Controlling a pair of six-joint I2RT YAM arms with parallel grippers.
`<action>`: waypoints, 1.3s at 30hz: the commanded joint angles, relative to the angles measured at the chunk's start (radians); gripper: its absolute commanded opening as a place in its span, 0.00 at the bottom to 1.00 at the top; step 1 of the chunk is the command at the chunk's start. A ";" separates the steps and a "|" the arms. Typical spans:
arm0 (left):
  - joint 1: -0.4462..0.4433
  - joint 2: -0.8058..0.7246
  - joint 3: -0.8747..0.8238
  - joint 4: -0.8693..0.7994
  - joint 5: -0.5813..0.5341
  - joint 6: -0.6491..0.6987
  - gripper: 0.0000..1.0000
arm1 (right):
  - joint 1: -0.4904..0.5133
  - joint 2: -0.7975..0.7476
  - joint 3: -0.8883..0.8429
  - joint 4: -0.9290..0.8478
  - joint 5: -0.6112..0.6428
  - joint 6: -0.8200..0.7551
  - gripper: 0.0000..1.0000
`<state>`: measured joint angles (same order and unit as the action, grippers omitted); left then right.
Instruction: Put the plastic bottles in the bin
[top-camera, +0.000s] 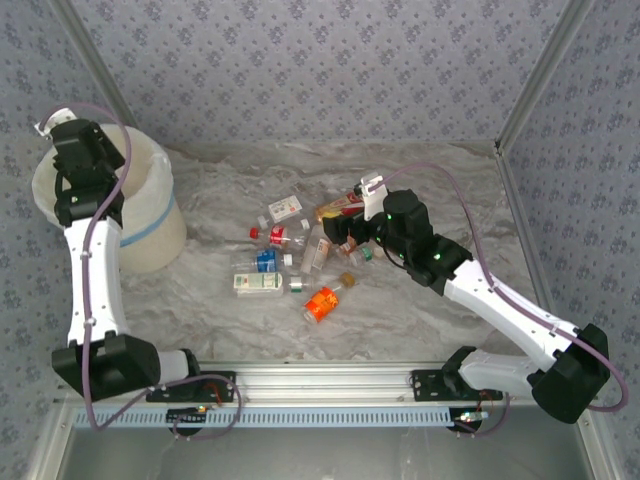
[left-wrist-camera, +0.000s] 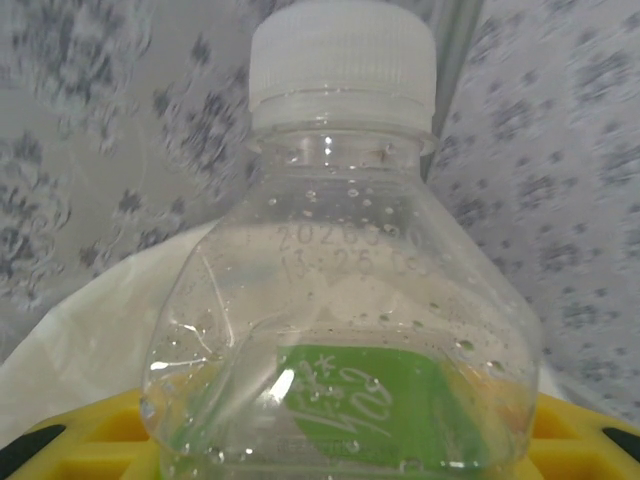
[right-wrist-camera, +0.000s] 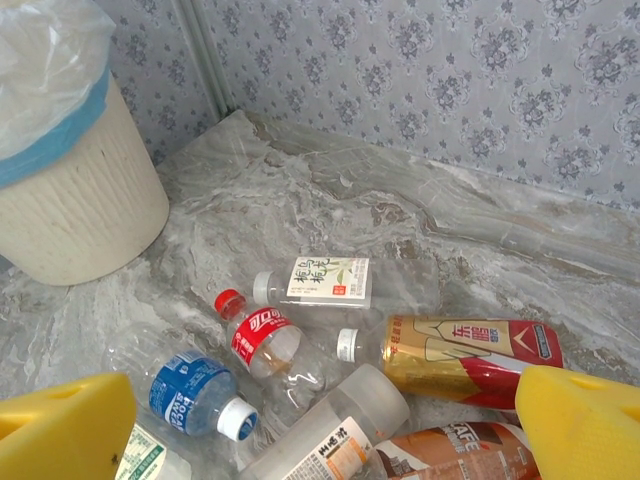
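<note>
Top external: left claw (top-camera: 85, 190) above bin (top-camera: 150, 165), seemingly over its mouth. Left wrist: clamped on green-label bottle (left-wrist-camera: 340, 300). Drop step; to follow, release once centred. Right wrist: right claw (right-wrist-camera: 320, 428) spread wide, empty, above loose bottles (right-wrist-camera: 258, 340) on bench (right-wrist-camera: 330, 210).

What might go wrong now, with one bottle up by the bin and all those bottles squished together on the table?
The green-label bottle in the left end effector seems near the bin rim. Let go off-centre, it might bounce out. The open right end effector hovers over the pile of bottles. Closing there may send the red-label bottle rolling, or catch the gold bottle too.
</note>
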<state>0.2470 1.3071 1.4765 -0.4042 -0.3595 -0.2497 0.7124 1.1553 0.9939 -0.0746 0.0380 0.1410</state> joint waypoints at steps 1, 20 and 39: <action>0.034 0.023 0.016 -0.039 -0.008 -0.055 0.27 | 0.007 0.005 0.043 -0.012 0.008 0.008 1.00; 0.084 0.174 0.097 -0.212 0.002 -0.182 0.92 | 0.005 -0.011 0.034 -0.051 0.067 0.018 1.00; 0.003 0.070 0.101 -0.167 0.407 -0.228 0.99 | -0.117 0.014 0.019 -0.106 0.142 0.298 1.00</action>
<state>0.2607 1.4162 1.5654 -0.5980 -0.0174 -0.4660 0.6170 1.1633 1.0069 -0.1513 0.1509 0.3458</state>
